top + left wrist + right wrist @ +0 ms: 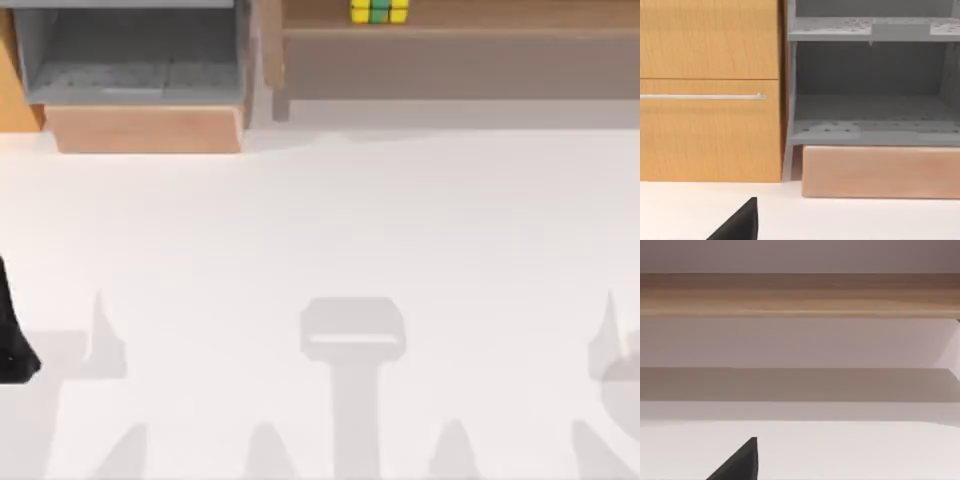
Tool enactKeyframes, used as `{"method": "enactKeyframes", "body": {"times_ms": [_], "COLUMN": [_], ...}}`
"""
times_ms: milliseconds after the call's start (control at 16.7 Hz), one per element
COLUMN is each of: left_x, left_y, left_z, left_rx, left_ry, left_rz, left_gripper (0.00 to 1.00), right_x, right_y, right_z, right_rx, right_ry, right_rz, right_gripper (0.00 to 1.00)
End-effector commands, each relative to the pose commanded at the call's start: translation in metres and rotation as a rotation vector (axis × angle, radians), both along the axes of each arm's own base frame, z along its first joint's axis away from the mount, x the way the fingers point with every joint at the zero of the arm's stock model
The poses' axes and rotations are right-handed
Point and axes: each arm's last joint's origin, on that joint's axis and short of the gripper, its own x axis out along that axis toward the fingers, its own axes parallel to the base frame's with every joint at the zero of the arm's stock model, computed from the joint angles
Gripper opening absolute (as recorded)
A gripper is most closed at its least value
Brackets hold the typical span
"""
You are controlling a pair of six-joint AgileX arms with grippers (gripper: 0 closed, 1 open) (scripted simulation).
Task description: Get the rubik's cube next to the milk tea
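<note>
On the wooden shelf (450, 15), rubik's cube (379, 11), well apart from left tool (12, 340).

The worktop (320, 250) was plain white with soft grey shadows across its lower part in the top view. At the top edge, right of centre, the rubik's cube (379, 11) showed yellow squares either side of a green and teal column, split by dark grid lines. It sat on a wooden shelf (460, 30) of brown, faintly grained tone. In the upper left, the open cabinet (135, 55) was grey inside with a speckled floor, above a pale tan drawer front (145, 130). In the left wrist view, the orange-brown wood-grain door (710, 90) carried a silver handle (702, 96). A black tool part (740, 222) appeared at the lower left there.
</note>
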Motion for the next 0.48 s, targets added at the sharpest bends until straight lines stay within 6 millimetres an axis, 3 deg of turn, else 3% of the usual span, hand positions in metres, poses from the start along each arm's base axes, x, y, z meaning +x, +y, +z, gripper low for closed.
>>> {"method": "enactKeyframes", "body": {"times_ms": [240, 480], "left_x": [0.0, 0.0], "left_y": [0.0, 0.0], "left_z": [0.0, 0.0], "left_rx": [0.0, 0.0], "left_ry": [0.0, 0.0], "left_rz": [0.0, 0.0], "left_gripper": [1.0, 1.0], "right_x": [0.001, 0.01], "right_y": [0.001, 0.007], "right_z": [0.005, 0.038], "right_rx": [0.008, 0.039], "right_ry": [-0.001, -0.01], "right_rz": [0.001, 0.004], "right_gripper": [1.0, 1.0]}}
